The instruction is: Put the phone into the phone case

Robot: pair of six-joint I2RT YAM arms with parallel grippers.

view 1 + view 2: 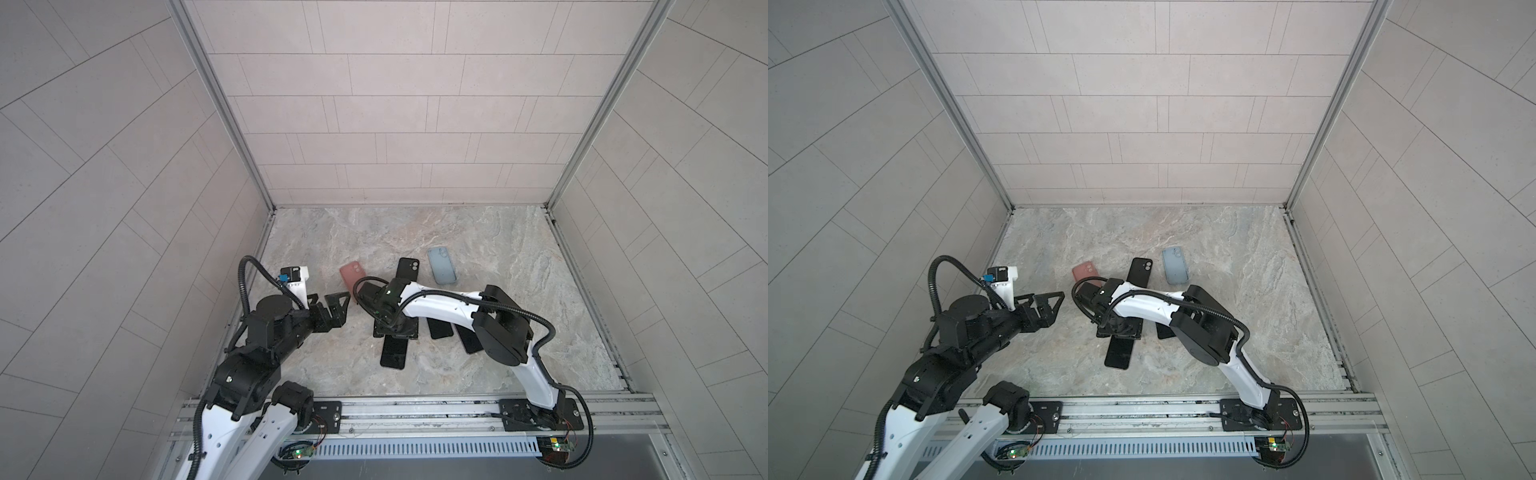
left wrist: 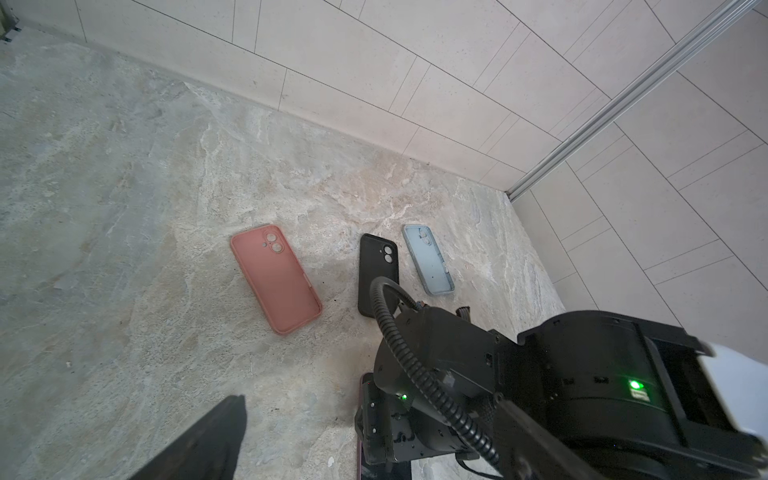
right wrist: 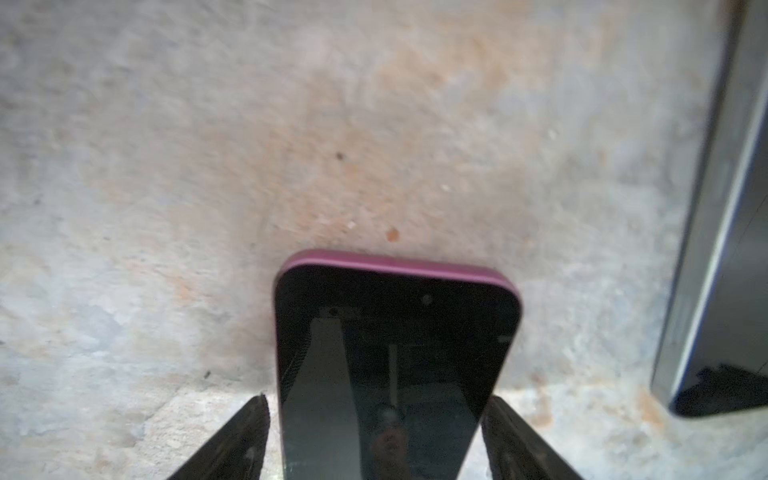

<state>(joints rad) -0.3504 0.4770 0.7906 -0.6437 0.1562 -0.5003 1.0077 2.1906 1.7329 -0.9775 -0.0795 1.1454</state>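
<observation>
The magenta-edged phone with a dark glass screen (image 3: 395, 353) is seen lying face up on the marbled stone tabletop (image 1: 498, 249), near but apart from the cases. It is straddled by the right gripper (image 3: 377, 398), its jaws spread either side; contact cannot be made out. The left gripper (image 1: 326, 305) is held wide apart over the table. The pink silicone case (image 2: 276, 282), the black case (image 2: 376, 270), partly covered by cable, and the pale blue case (image 2: 428, 259) are laid in a row. Two further dark phones (image 1: 439, 329) are largely hidden by the right arm.
</observation>
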